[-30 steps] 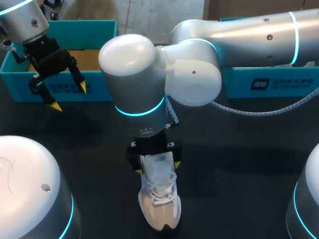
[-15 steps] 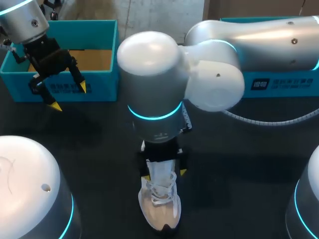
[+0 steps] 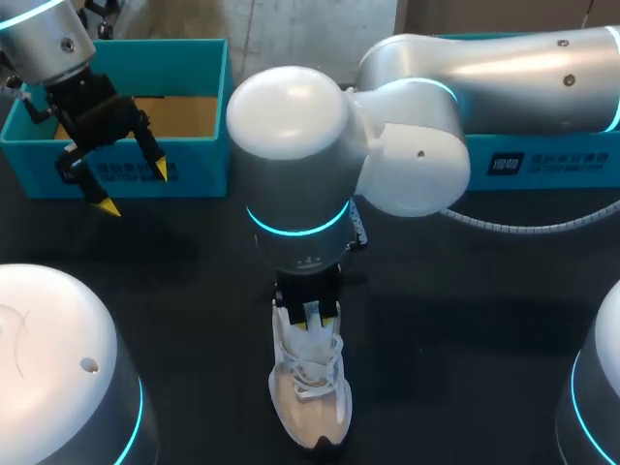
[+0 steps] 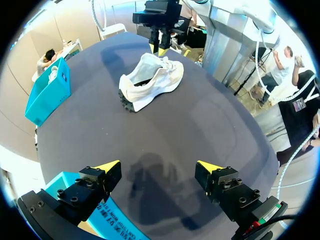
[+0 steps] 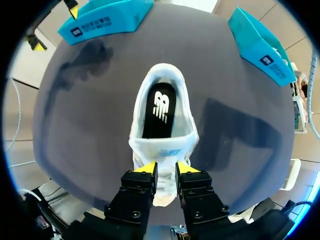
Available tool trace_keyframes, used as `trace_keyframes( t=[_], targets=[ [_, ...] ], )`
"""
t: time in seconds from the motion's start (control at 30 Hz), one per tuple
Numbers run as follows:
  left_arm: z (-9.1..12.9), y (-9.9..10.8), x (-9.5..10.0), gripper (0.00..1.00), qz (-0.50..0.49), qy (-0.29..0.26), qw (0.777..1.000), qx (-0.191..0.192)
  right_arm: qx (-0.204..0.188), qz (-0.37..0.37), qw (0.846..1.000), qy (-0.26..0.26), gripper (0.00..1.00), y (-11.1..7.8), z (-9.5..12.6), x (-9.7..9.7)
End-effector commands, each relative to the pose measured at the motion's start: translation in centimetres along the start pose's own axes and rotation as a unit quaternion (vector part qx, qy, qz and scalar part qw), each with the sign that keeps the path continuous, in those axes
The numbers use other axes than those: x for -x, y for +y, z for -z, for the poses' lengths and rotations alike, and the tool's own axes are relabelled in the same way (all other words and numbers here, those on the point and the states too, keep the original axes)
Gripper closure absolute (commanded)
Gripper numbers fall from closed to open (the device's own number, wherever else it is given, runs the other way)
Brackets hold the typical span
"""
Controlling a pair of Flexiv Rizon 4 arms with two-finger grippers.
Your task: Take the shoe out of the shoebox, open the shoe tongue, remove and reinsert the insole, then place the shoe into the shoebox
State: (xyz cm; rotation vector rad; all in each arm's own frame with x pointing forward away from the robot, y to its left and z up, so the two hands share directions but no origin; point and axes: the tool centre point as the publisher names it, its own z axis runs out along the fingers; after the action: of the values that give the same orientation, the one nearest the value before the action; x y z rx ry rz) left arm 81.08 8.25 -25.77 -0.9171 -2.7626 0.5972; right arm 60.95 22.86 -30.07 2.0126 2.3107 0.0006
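A white shoe point(image 3: 310, 397) stands on the dark table near its front edge, with its toe toward me. My right gripper point(image 3: 308, 312) comes down over its heel end. In the right wrist view the gripper point(image 5: 165, 169) is shut on the upright shoe tongue point(image 5: 165, 150), a yellow tip on each side. The black insole point(image 5: 159, 110) lies inside the shoe ahead of the fingers. The open teal shoebox point(image 3: 116, 174) stands at the back left. My left gripper point(image 3: 133, 189) hangs open in front of it, holding nothing. In the left wrist view the shoe point(image 4: 152, 80) lies far ahead of that gripper point(image 4: 157, 166).
A second teal box part point(image 3: 542, 160) lies at the back right, behind my right arm. Bare dark table point(image 3: 465, 320) spreads around the shoe on both sides.
My right gripper stayed over the heel end of the shoe, and its fingers closed in from wide apart until they pinch the tongue. The left arm has not moved.
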Motion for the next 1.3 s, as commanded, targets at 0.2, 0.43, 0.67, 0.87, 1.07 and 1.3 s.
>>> trace_keyframes(
  t=[0.2,0.43,0.67,0.87,1.07,1.3],
  targets=[
    [0.0,0.0,-0.1,0.00,0.000,0.000,1.000,0.001,-0.014,-0.009,1.000,0.013,0.84,2.5,-3.2,-0.5],
    [0.0,0.0,-0.1,0.00,0.000,0.000,1.000,0.001,-0.012,-0.024,1.000,-0.009,0.83,2.1,-2.0,-0.7],
    [0.0,0.0,-0.1,0.00,0.000,0.000,1.000,0.001,-0.016,-0.028,0.999,-0.024,0.81,1.0,-1.7,-1.7],
    [0.0,0.0,-0.1,0.00,0.000,0.000,1.000,0.001,-0.023,-0.034,0.999,-0.004,0.82,0.8,-4.2,-1.7],
    [0.0,0.0,-0.1,0.00,0.000,0.000,1.000,0.001,-0.024,-0.038,0.999,0.007,0.83,1.6,-5.6,-1.3],
    [0.0,0.0,-0.1,0.00,0.000,0.000,1.000,0.001,0.018,-0.003,1.000,-0.006,0.80,2.4,-1.9,-0.8]
  ],
)
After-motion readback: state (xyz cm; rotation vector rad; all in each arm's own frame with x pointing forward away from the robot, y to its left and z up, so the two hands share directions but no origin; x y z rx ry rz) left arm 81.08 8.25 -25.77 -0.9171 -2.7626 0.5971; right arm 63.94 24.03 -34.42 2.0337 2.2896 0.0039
